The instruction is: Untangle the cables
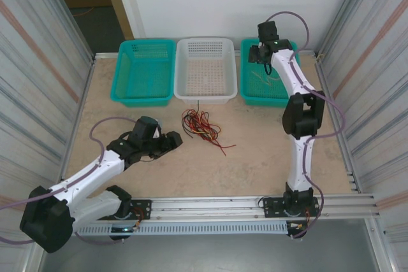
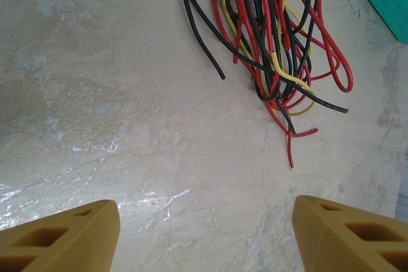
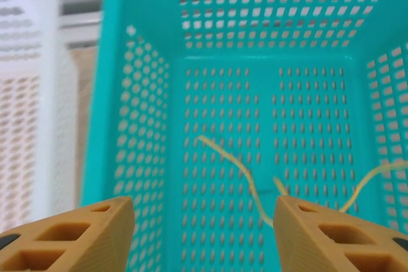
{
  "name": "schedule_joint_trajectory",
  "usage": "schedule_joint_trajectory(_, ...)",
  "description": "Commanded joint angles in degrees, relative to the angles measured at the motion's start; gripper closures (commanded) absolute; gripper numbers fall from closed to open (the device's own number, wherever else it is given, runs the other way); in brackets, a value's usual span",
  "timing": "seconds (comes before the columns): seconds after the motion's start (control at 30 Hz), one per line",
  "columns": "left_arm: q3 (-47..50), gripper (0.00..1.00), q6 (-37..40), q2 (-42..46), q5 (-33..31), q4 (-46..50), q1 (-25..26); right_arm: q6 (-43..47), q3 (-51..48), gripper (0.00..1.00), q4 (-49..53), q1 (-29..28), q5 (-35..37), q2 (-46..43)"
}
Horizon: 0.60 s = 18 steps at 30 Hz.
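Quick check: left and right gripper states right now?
Left gripper: open, holding nothing.
Right gripper: open, holding nothing, over the teal basket.

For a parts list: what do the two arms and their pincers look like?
The left arm and right arm have white links, black joints and a lilac cable looping alongside. The left pincer and right pincer carry ochre ribbed fingers with rectangular cut-outs.

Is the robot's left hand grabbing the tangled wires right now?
No, the left hand is open above the table, and the cables lie ahead of it, untouched.
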State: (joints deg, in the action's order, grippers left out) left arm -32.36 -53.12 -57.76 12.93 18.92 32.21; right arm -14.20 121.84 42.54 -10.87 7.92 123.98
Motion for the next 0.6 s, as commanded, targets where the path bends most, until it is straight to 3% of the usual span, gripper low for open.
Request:
schedule_joint_trajectory(0.0,-1.1,0.31,-1.8,0.7,0.1,-1.0,0.2,-4.6,-4.7,0.45,2.8,-0.6,-5.8,-8.2)
schedule_joint_trajectory(0.1,-0.5,0.32,-2.9,2.5,0.4,-0.2,0.3,-6.3,-3.9,0.62,6.4,-0.5,-6.9,-6.2)
schedule_joint_trajectory(0.2,-0.5,0.33,-2.9,4.6,-0.3,2.5,0.3,-7.4,3.6,0.75,11.9,0.6,-8.4,0.0)
schedule_joint_trajectory(0.4,-0.3,0.28,-2.7,4.0,1.1,1.8,1.5,-8.5,17.4,0.78,18.5,1.6,-9.2,11.8)
schedule_joint_trajectory(0.57,-2.1,0.26,-2.6,-1.9,0.8,-1.4,3.1,-9.7,19.5,0.78,18.9,1.8,-12.1,17.2)
